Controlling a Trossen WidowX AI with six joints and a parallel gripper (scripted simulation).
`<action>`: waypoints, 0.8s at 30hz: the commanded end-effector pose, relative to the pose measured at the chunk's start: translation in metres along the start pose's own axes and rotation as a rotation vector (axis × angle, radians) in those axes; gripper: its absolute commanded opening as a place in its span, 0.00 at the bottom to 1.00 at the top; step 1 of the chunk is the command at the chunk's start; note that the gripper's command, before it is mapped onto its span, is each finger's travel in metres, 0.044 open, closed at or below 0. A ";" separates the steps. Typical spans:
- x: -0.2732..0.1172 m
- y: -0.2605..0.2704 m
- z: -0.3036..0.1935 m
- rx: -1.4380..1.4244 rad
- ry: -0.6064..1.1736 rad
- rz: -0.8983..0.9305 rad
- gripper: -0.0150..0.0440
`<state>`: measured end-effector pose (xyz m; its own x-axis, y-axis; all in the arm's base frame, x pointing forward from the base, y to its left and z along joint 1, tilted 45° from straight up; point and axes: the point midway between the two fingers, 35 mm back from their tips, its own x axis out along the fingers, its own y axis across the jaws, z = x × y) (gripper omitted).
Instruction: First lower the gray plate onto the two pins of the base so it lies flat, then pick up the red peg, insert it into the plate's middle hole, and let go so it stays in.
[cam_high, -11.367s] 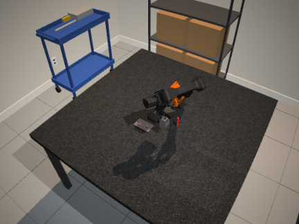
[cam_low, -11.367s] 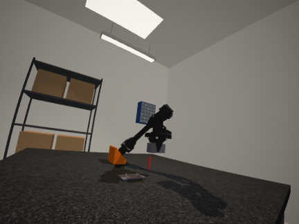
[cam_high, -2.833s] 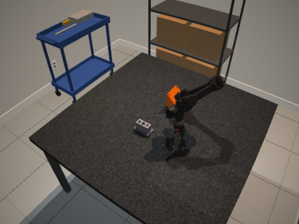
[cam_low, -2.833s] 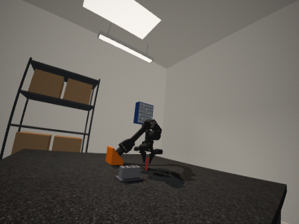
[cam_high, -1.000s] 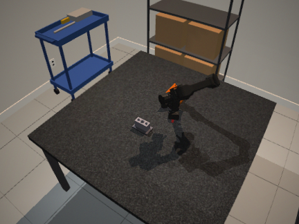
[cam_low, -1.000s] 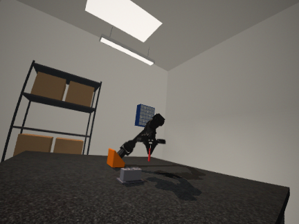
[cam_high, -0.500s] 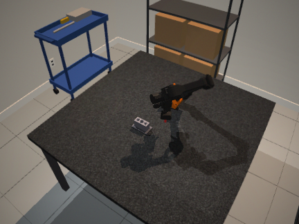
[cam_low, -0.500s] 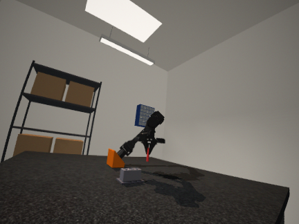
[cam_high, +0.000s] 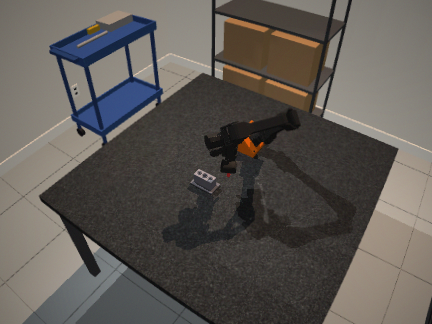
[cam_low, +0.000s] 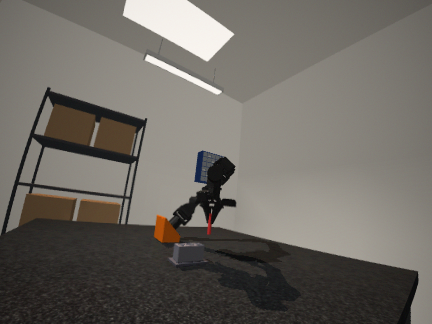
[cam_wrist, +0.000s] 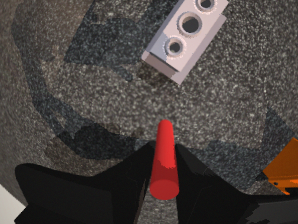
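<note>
The gray plate (cam_high: 202, 182) (cam_low: 187, 254) (cam_wrist: 190, 44) looks like a thick block with three holes in a row. It sits flat on the thin, wider base (cam_low: 173, 261); the pins cannot be made out. The middle hole looks empty. My gripper (cam_high: 228, 169) (cam_low: 210, 213) (cam_wrist: 165, 147) is shut on the red peg (cam_high: 228, 175) (cam_low: 209, 224) (cam_wrist: 164, 162). The peg hangs about upright, its lower end clear of the table and to the side of the plate. In the wrist view the plate lies beyond the peg's tip, partly cut off by the top edge.
The orange arm mount (cam_high: 249, 148) (cam_low: 165, 231) (cam_wrist: 286, 170) stands on the dark table (cam_high: 125, 200) (cam_low: 100, 295) near the plate. A blue cart (cam_high: 120, 102) and a shelf with boxes (cam_high: 295, 55) (cam_low: 70, 125) stand beyond the table. The arm's shadows fall across the tabletop.
</note>
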<state>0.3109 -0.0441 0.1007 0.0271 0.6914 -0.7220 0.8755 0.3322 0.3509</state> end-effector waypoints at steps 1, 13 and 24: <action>0.000 0.000 0.013 -0.008 -0.004 -0.004 0.25; 0.002 -0.002 0.051 -0.018 0.000 -0.006 0.25; 0.007 -0.007 0.084 -0.028 0.004 -0.008 0.25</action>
<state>0.3422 -0.0894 0.0499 0.0192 0.6942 -0.7195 0.8656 0.3485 0.3594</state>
